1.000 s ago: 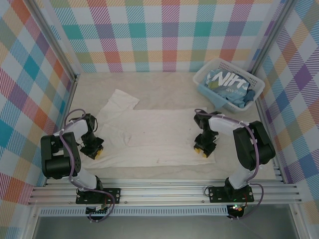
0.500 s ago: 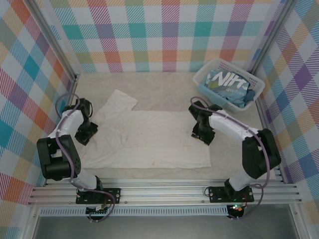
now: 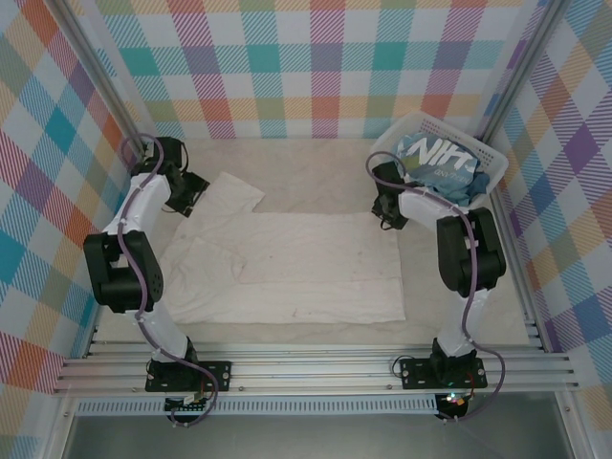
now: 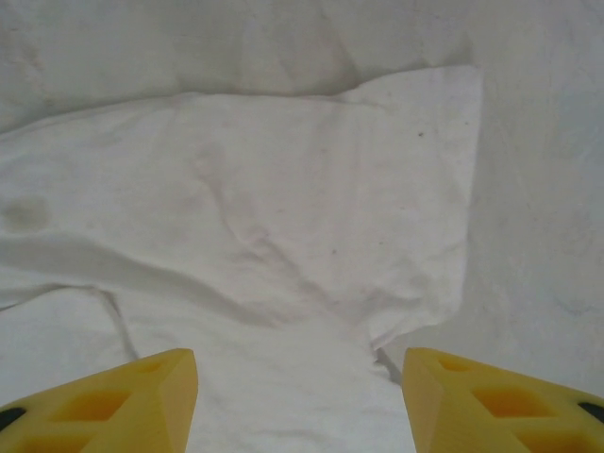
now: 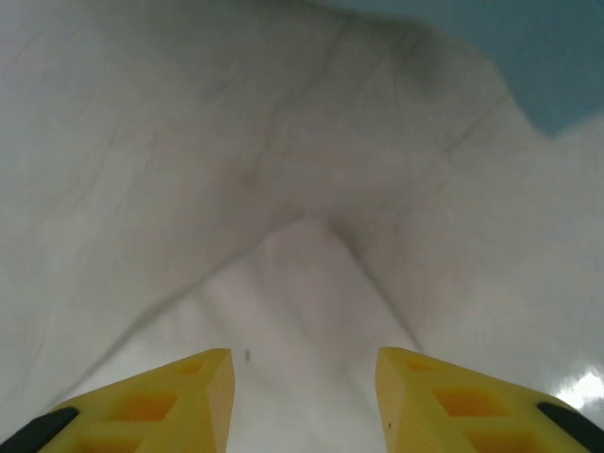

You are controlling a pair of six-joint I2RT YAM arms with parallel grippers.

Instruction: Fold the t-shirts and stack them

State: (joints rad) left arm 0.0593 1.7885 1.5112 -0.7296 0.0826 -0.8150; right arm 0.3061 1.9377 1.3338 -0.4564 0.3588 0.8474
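Note:
A cream-white t-shirt (image 3: 306,268) lies spread flat across the middle of the table, one sleeve (image 3: 231,194) sticking out at the far left. My left gripper (image 3: 189,199) hovers at that sleeve's outer edge. In the left wrist view it (image 4: 300,406) stands open over the sleeve (image 4: 283,189), holding nothing. My right gripper (image 3: 391,218) is at the shirt's far right corner. It (image 5: 302,401) is open, and a point of white cloth (image 5: 311,283) lies below the gap. A light blue t-shirt (image 3: 435,158) with white lettering sits crumpled in the basket.
The white slatted basket (image 3: 394,134) stands at the far right corner, close behind my right gripper. Plaid walls enclose the table on three sides. Metal posts stand at the far corners, and an aluminium rail (image 3: 316,368) runs along the near edge.
Both grippers have travelled from the shirt's near corners to its far side, the left out to the sleeve, the right up near the basket. The left jaws have opened wider.

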